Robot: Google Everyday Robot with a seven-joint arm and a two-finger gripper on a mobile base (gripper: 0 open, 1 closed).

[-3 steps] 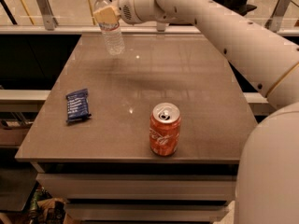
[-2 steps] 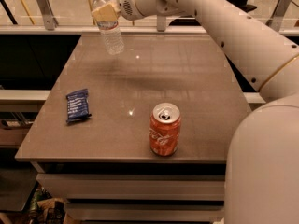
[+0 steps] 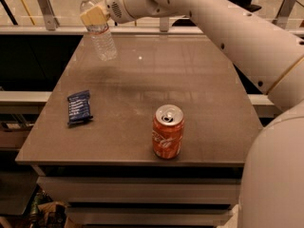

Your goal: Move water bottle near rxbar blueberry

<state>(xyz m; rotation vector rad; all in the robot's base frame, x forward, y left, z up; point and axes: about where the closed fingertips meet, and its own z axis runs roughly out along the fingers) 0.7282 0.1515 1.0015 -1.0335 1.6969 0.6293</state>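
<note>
Brown and faintly glossy, the table (image 3: 142, 94) filled most of the view, with its near edge running across the lower part and its far edge meeting a metal rail (image 3: 47, 30). The thick white arm (image 3: 228, 27) entered from the right side, crossed above the far right corner and reached along the far edge toward the far left corner. It ended in the gripper (image 3: 95, 19), which sat above the far left corner, higher than anything standing on the table. One tan pad (image 3: 92, 15) showed on the side facing the camera, pressed against the upper part of the bottle (image 3: 103, 42) just below the cap. The fingers were closed narrowly around the bottle and held nothing else. The bottle hung tilted in that grip, over the far left part of the surface, its white cap leaning left and its base swung toward the table's middle. The base appeared clear of the table. The red can (image 3: 167, 132), with a silver top, stood upright close to the near edge, slightly right of the middle and well apart from the bottle. The bar (image 3: 79, 107), dark blue and flat, lay near the left edge, about halfway between the corners on that side, with its long side roughly along that edge. Bottle and bar were well apart, with bare table between them.
</note>
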